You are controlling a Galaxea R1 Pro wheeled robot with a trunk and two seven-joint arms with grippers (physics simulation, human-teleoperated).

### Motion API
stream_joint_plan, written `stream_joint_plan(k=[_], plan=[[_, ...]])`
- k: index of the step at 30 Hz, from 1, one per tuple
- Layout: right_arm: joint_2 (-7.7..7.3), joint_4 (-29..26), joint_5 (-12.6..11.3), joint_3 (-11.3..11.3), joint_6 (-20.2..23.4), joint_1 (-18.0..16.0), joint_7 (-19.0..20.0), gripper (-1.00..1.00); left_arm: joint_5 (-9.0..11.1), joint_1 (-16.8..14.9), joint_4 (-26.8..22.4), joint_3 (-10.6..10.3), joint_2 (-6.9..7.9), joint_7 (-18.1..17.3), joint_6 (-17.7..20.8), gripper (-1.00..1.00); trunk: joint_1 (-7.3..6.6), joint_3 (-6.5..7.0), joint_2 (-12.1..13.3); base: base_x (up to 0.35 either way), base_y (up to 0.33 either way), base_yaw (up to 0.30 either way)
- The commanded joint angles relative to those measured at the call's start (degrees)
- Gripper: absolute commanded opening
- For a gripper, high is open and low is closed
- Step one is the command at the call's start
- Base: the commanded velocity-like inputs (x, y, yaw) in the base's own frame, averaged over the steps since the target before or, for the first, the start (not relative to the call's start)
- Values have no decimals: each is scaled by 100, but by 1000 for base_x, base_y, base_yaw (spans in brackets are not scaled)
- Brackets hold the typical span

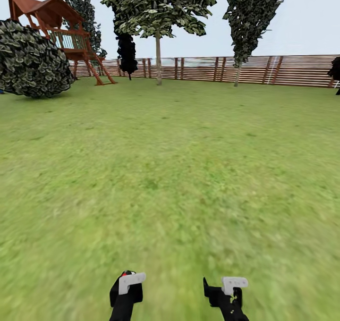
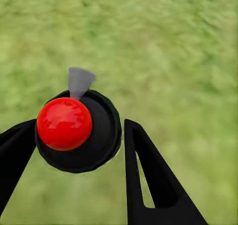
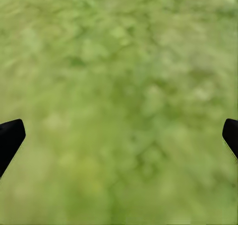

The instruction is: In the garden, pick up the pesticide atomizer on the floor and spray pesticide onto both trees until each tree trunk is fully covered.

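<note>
In the left wrist view a round black pesticide atomizer (image 2: 94,145) with a red ball and a grey nozzle tip sits squeezed between the two black fingers of my left gripper (image 2: 79,128). In the head view that left gripper (image 1: 127,284) hangs low over the lawn, with a red bit of the atomizer (image 1: 125,274) showing at its top. My right gripper (image 1: 225,287) is beside it, open and empty, its fingers spread wide over the grass (image 3: 124,125). Far off by the fence stand two trees (image 1: 158,9) (image 1: 252,14) with pale trunks (image 1: 158,61) (image 1: 237,75).
Green lawn (image 1: 179,170) stretches ahead to a brown slatted fence (image 1: 212,68). A wooden play tower (image 1: 61,33) and a big round bush (image 1: 33,59) stand at the far left. A small black-leaved tree (image 1: 126,52) stands by the fence.
</note>
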Motion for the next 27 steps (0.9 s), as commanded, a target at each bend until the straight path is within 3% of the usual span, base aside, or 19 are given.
stream_joint_plan(k=[1, 27], plan=[[-2, -10, 14, 11, 38, -1, -36, 100, 55, -8, -3, -29, 7, 34, -40, -100, 2, -5, -2, 335, 0, 0], [1, -3, 15, 20, 38, -1, -30, 100, 54, -6, -3, -29, -1, 34, -46, -100, 2, -5, -2, 335, 0, 0]])
